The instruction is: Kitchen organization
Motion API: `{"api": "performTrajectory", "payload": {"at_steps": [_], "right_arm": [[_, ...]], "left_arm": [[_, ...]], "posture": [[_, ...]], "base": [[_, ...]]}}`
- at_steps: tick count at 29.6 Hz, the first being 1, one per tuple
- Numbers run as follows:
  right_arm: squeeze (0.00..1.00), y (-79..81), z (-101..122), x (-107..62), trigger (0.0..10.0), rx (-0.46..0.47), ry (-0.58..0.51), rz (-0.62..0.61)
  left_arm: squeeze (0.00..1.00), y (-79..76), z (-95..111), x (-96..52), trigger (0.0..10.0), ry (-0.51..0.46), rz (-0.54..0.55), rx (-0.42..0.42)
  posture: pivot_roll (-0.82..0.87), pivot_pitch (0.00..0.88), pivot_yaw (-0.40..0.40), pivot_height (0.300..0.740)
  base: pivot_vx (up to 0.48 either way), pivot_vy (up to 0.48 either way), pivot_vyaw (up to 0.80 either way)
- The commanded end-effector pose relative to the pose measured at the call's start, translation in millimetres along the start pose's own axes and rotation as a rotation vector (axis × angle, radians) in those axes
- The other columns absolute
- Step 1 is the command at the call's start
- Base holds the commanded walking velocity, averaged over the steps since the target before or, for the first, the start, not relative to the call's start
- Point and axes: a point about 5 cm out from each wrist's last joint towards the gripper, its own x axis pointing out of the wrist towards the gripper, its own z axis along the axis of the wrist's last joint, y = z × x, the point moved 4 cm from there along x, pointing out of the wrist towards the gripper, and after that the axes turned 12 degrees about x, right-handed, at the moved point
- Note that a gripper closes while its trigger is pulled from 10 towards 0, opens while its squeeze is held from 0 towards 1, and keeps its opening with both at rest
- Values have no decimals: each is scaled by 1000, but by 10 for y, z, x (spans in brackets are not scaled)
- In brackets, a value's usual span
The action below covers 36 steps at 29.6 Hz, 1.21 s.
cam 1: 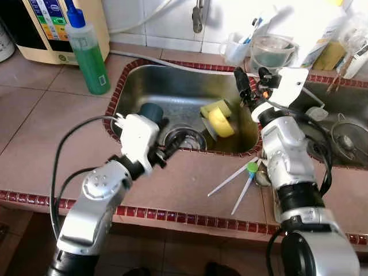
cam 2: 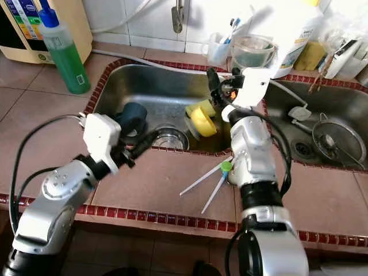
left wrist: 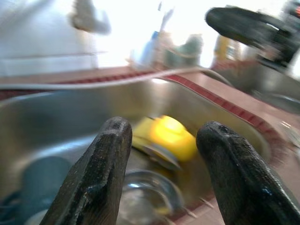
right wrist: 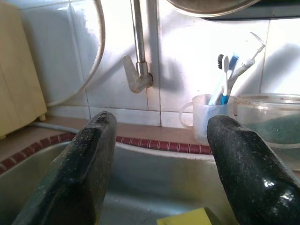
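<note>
Inside sink [cam 1: 138, 77], yellow sponge [cam 1: 221, 121] just below open right hand [cam 1: 246, 91]

Daylight comes in from about 1 o'clock in the head views, where the white bottle [cam 1: 322, 23] and jars are washed out to near-white glare. The tan desk [cam 1: 52, 115] is evenly lit and fairly sharp, though lines bow towards the edges. The steel sink [cam 1: 172, 86] carries soft sheen along its far wall and a darker shade at its near rim. The left wrist view is smeared with motion blur; its background at 12 o'clock is blown out, and the left claw [left wrist: 161, 154] fingers are soft. The right wrist view is crisp on the tiles [right wrist: 187, 61], where the tap [right wrist: 138, 70] and toothbrushes [right wrist: 227, 79] throw grey shadows; the right claw [right wrist: 159, 159] fingers sit close and slightly out of focus.
</note>
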Motion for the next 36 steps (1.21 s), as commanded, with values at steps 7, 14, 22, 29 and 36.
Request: {"api": "performTrajectory", "payload": {"at_steps": [7, 14, 22, 29, 36], "right_arm": [[0, 67, 3, -141, 10000, -68, -59, -6], [0, 69, -82, -261, 10000, -91, -57, -32], [0, 37, -165, -398, 10000, -108, -44, -66], [0, 31, -206, -431, 10000, -112, -32, -83], [0, 31, -279, -463, 10000, -112, -11, -94]], "left_arm": [[0, 293, -100, -6, 10000, 19, 176, 46], [0, 393, -203, -13, 10000, 26, 235, 39], [0, 407, -303, -57, 10000, 33, 284, 8], [0, 375, -319, -66, 10000, 29, 278, 3], [0, 402, -324, -104, 10000, 27, 291, 0]], "posture": [[-26, 55, -53, 740], [-35, 18, -60, 740], [-41, 0, -60, 740], [-39, 0, -53, 740], [-31, 0, -56, 740]], "base": [[0, 0, 0], [0, 0, 0], [0, 0, 0], [0, 0, 0], [0, 0, 0]]}}
